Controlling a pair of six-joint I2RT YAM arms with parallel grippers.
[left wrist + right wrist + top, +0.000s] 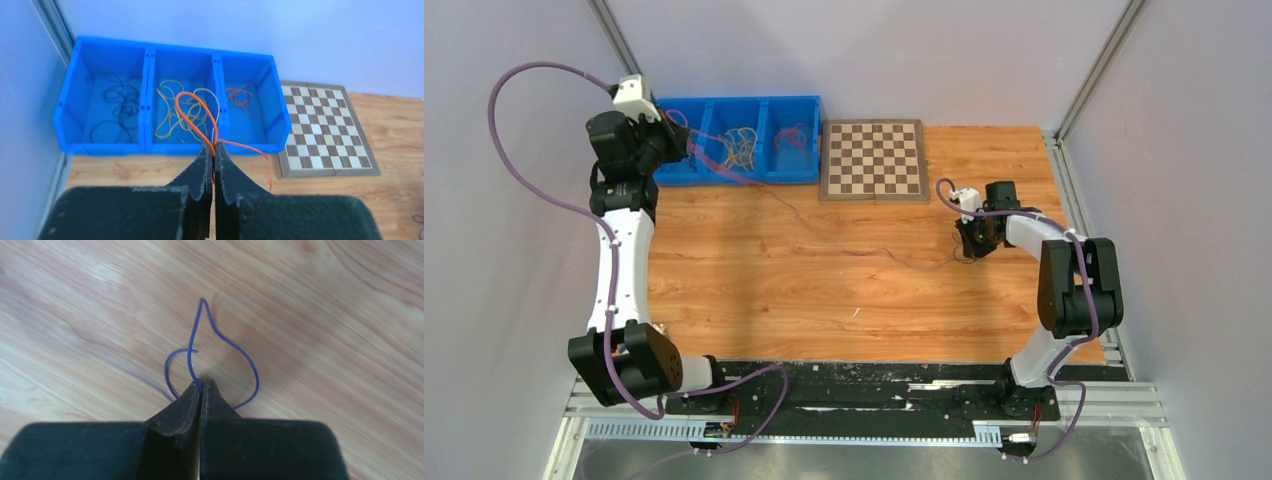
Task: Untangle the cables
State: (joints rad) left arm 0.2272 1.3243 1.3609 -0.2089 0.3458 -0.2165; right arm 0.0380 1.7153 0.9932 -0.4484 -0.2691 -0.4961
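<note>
My left gripper [687,148] [214,148] is shut on an orange cable [193,108], whose loop rises in front of the blue bin [810,108] [106,148]. My right gripper [967,256] [201,382] is shut on a dark purple cable [242,353] that loops on the wood just ahead of the fingertips. In the top view a thin line of cable [844,240] runs across the table between the two grippers. The bin holds black cables [117,102] on the left, yellow cables [172,117] in the middle and orange-red cables [241,95] on the right.
A chessboard [873,159] [320,130] lies on the wooden table right of the bin. The bin stands against the back wall at the far left. Grey walls and metal rails close in the sides.
</note>
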